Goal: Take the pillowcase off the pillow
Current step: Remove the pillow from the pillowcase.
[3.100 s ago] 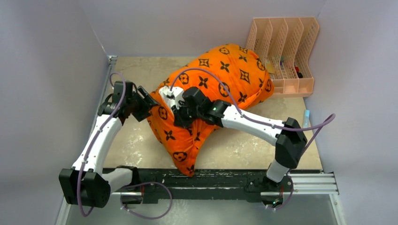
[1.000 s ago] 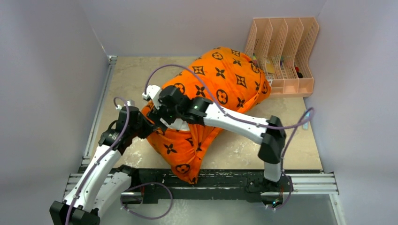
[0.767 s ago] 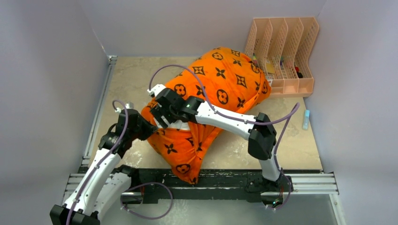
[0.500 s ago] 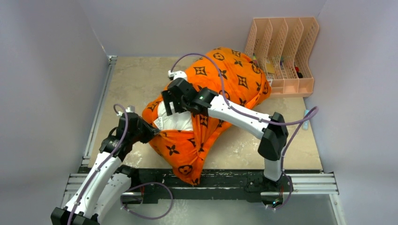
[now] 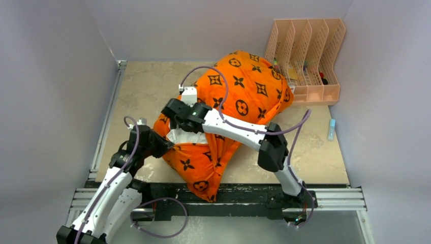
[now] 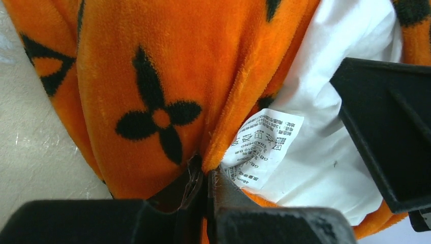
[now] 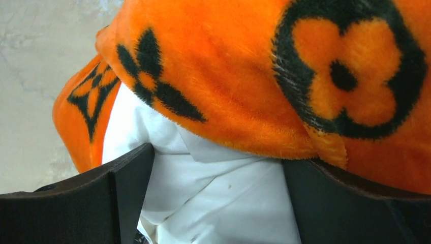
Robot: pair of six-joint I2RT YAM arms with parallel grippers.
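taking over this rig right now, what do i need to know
Left gripper: shut on the pillowcase edge, beside the care label.
Right gripper: open, straddling the exposed white pillow corner.
Pillowcase lies bunched on the table, pillow mostly inside; only one corner shows at the opening.
Done: opening found, edge pinned. Left: grip the pillow and pull it out.

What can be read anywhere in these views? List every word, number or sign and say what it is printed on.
"WASHING": on the white care tag against the pillow, beside the pillowcase hem, printed at a slant.
The care tag's other lines: too small and blurred to read.
Pillowcase: only black flower, star and circle motifs, no letters.
File rack: no readable text.
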